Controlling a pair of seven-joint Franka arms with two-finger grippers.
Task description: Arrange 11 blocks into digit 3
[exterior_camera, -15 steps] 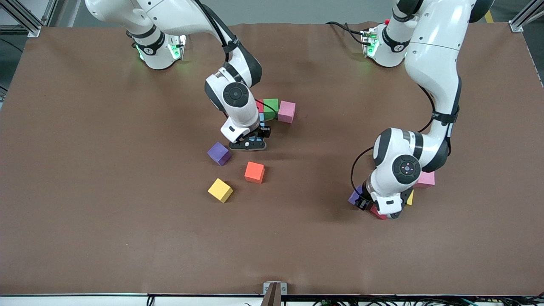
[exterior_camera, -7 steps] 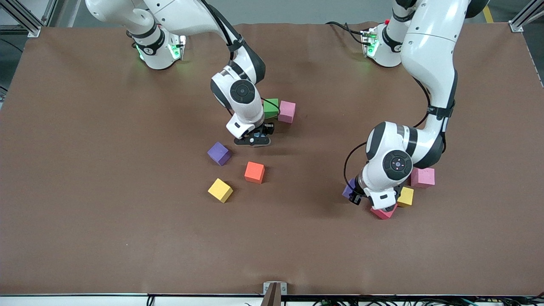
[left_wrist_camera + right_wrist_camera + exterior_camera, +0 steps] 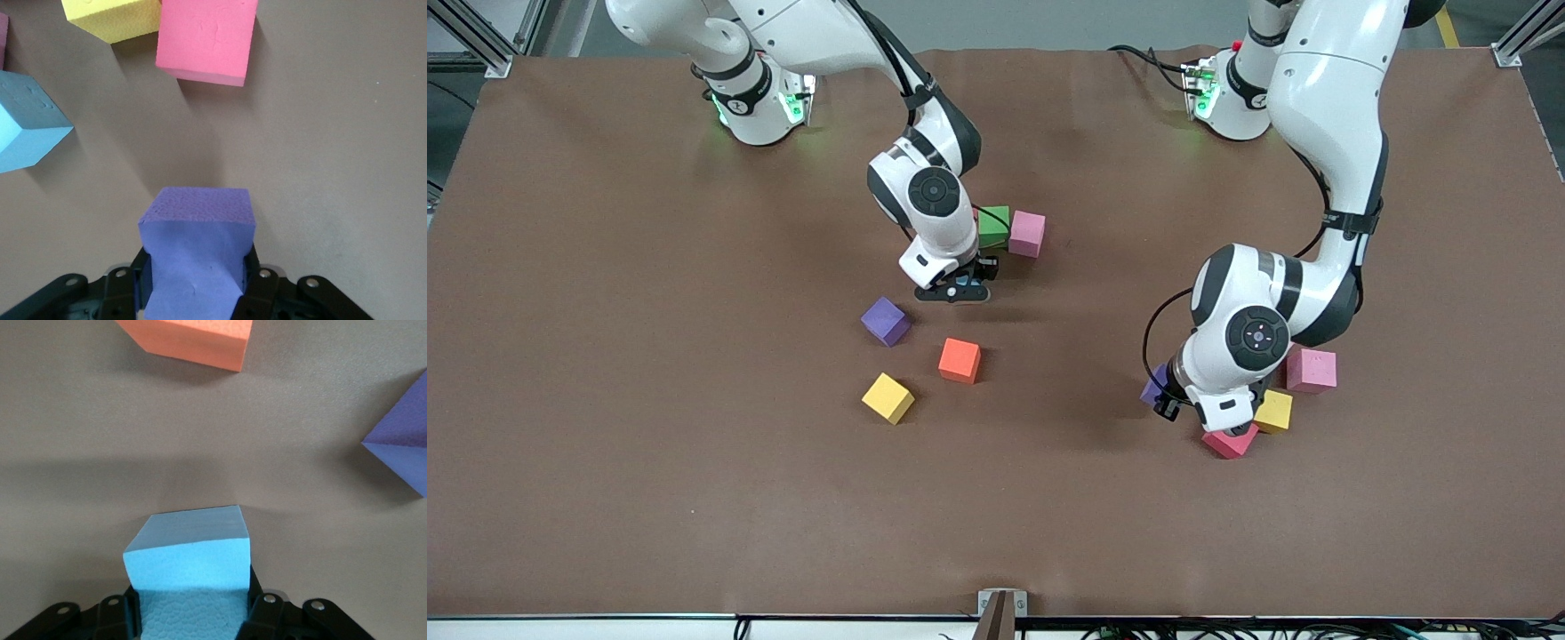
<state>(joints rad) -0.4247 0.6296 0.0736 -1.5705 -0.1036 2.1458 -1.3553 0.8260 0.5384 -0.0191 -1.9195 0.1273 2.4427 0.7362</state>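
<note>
Left tool (image 3: 197,293) at frame's lower right pinches a purple matte foam cube (image 3: 197,247) above the brown desk (image 3: 605,356); right tool (image 3: 193,617), centre-frame, pinches a light-blue foam cube (image 3: 189,577) beside green cube (image 3: 993,226) & pink cube (image 3: 1028,233).

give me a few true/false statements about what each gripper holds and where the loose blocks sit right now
1. The left gripper is shut on a purple block. True.
2. The right gripper is empty. False: it is shut on a light blue block.
3. The orange block lies nearer to the front camera than the green block. True.
4. The pink block is stacked on the green block. False: it sits beside it on the table.
5. The yellow block touches the orange block. False: they lie apart.
</note>
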